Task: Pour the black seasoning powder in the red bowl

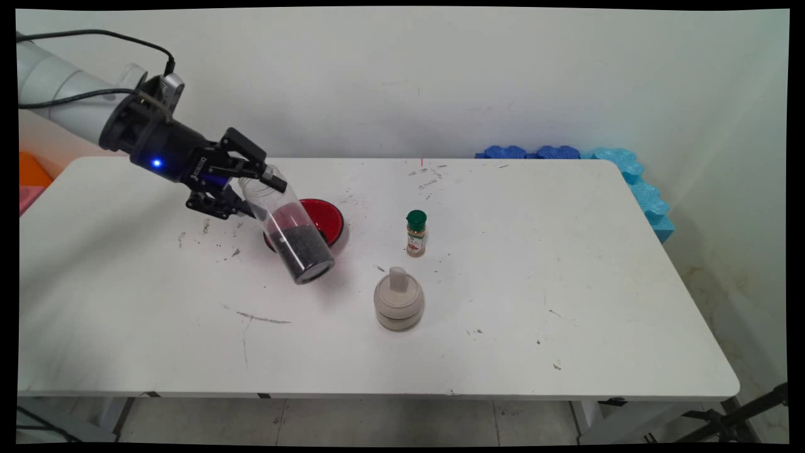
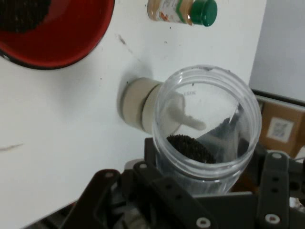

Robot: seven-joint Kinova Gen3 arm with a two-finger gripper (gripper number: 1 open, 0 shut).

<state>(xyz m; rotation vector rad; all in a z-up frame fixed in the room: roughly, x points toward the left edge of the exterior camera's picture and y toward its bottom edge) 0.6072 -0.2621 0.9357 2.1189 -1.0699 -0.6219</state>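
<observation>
The pincer [image 1: 259,196] is clenched on a clear plastic jar [image 1: 292,239] and holds it up off the table [image 1: 566,283]. It grips the jar near its upper end. The jar is tilted, with its lower end pointing down and toward the near side of the table. Small black grains lie piled in that low end. The upper part of the jar looks empty.

Right behind the jar sits a red bowl [image 1: 330,220] - the jar covers part of it in the main view. In the hand view the bowl [image 2: 57,43] has some dark stuff in it too, like the grains in the jar [image 2: 209,119].

To the right of the bowl stands a little spice bottle [image 1: 416,234] with a green cap. It is upright and stands apart from the bowl. Nearer to the front, just below the spice bottle, is a round beige pot [image 1: 398,302] with a knob on its lid. The jar's low end is near this pot but not touching it.

The table has small dark specks and scuff marks around the bowl. Blue foam pieces [image 1: 629,167] sit at the far right corner - well away from everything else.
</observation>
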